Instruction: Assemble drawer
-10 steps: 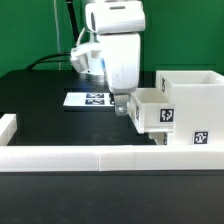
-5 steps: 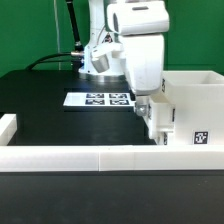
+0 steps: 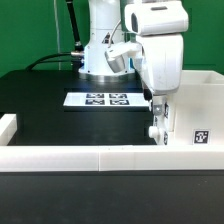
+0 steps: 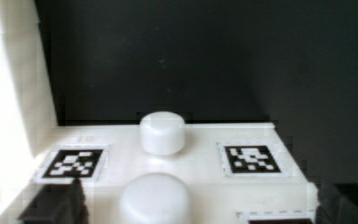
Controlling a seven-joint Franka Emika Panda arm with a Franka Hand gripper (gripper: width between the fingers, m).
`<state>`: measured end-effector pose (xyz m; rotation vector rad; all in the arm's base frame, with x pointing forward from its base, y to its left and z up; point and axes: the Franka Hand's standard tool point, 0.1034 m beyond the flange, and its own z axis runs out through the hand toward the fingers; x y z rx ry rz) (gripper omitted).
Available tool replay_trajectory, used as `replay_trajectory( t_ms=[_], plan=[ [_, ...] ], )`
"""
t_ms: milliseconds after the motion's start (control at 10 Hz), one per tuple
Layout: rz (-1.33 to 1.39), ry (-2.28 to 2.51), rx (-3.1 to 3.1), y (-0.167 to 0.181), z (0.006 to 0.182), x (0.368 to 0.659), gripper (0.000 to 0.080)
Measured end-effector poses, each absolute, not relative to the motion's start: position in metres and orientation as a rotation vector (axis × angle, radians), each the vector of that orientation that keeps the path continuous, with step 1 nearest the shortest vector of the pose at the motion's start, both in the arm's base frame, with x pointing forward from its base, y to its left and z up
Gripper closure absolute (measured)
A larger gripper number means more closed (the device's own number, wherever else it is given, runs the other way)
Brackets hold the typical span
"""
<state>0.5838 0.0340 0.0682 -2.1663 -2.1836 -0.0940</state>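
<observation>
The drawer's big white case (image 3: 196, 108) stands at the exterior view's right, with a tag (image 3: 200, 138) on its front. A smaller white tray (image 3: 160, 128) sits almost fully inside it, so only a narrow strip shows. My gripper (image 3: 157, 112) hangs straight down against that strip. In the wrist view the tray's face (image 4: 176, 160) carries two tags and a round white knob (image 4: 162, 130). My gripper (image 4: 197, 205) is open, its dark fingers (image 4: 51, 205) wide apart on either side of the tray's face. A second tray shows too.
The marker board (image 3: 105, 99) lies flat on the black table behind the gripper. Low white wall segments (image 3: 90, 160) edge the table's front, with a short one (image 3: 8, 127) at the exterior view's left. A white surface (image 4: 7, 100) runs along one side of the wrist view.
The arm has moved toward the exterior view's right. The tray has slid with it, further into the case, until only a thin strip sticks out.
</observation>
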Motion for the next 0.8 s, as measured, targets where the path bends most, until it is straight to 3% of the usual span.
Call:
replay_trajectory(
  t_ms=[500,800],
  plan=[
    [-0.048,-2.208,-2.153,-0.016,0.068,0.578,0.015],
    [-0.056,-2.243,-2.17,-0.02,0.075,0.572,0.015]
  ],
)
